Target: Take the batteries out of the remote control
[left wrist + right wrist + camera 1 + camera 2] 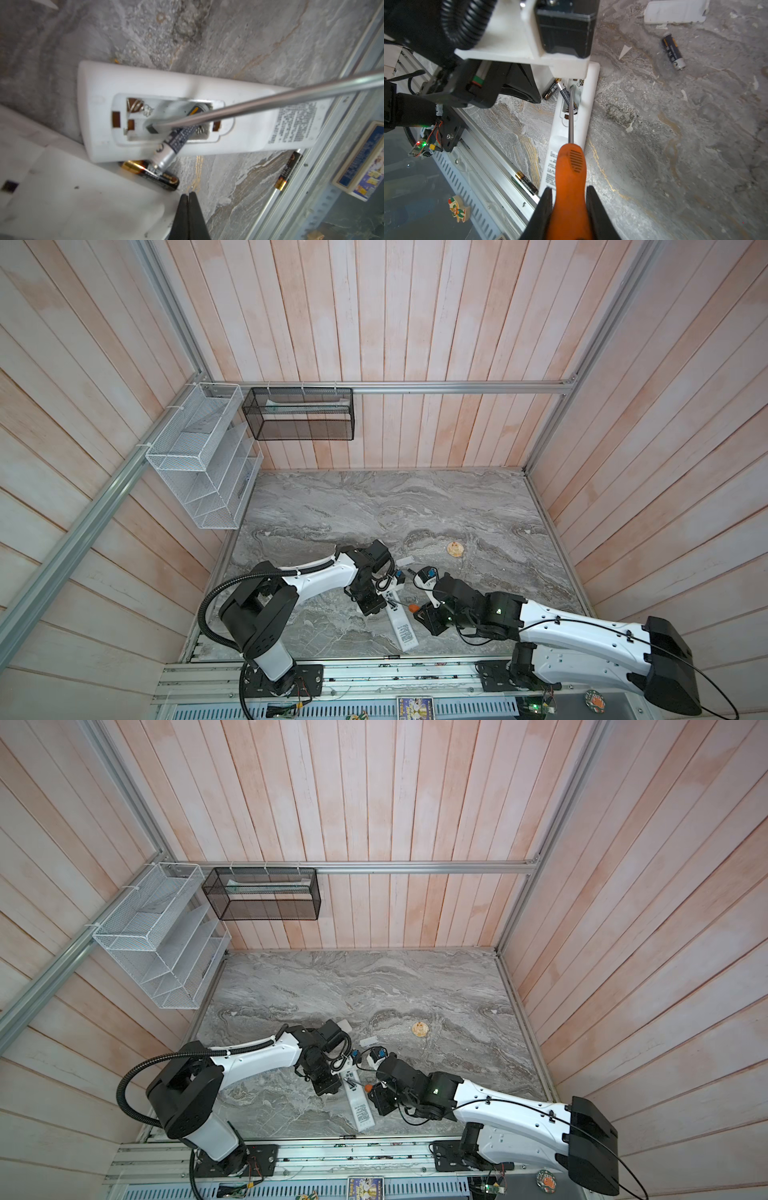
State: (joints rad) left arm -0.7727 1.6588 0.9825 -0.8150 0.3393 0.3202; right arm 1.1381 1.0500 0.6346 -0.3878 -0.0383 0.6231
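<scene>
**Battery (178,139) levered halfway out of the remote control (145,87)**

Down on the grey marble table (374,506), the right gripper (569,189) is clamped around the orange handle of the screwdriver (570,166). It holds the tool low and slanted so the flat tip can dig into the open bay. The left gripper (188,194) is pinched tight on nothing, near the remote's open end. I'd say it's parked there to steady the case or grab what pops free.

The remote control lies face down, back uncovered, so the bay is reachable. And look: that battery is tipped across the bay, silver end up over the rim, other end inside.

Three are already out:
- a gold-capped battery (149,174) just beside the remote
- a rail-side battery (287,170) along the metal rail (492,158)
- a far battery (672,52) well apart
</scene>
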